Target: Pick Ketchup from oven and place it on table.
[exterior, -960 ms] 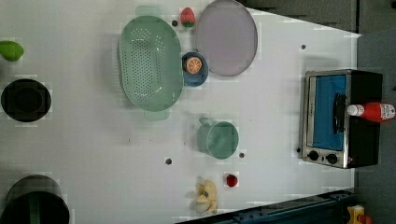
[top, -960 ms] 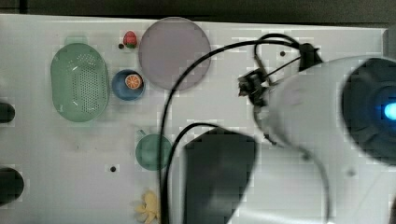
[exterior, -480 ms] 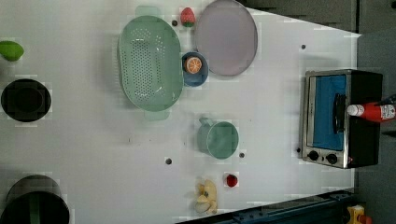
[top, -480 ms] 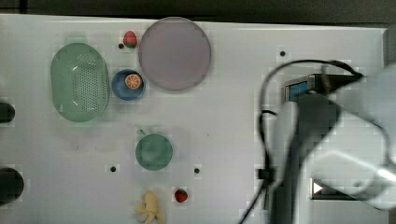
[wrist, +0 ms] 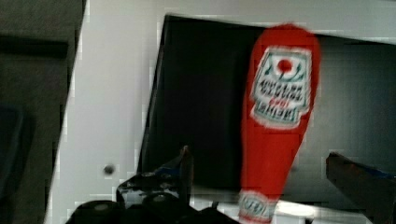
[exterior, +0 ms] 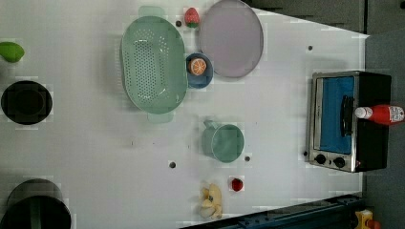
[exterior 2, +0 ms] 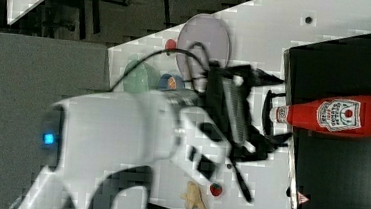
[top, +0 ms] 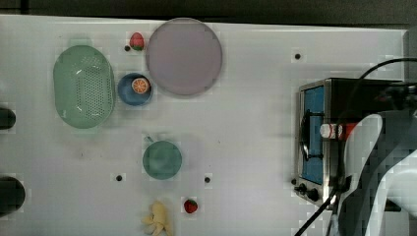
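Ketchup is lying flat on oven top, cap pointing toward the left view's left. Gripper is hanging released, 1 finger each side.

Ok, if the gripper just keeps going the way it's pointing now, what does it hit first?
Most likely the ketchup: it lies on the oven top, between the open gripper fingers in the wrist view. Depth is unclear, but nothing else shows in between.

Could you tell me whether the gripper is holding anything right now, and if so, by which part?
Nothing is held. The gripper is open, its fingers on either side of the ketchup without closing on it; the bottle lies on the oven top.
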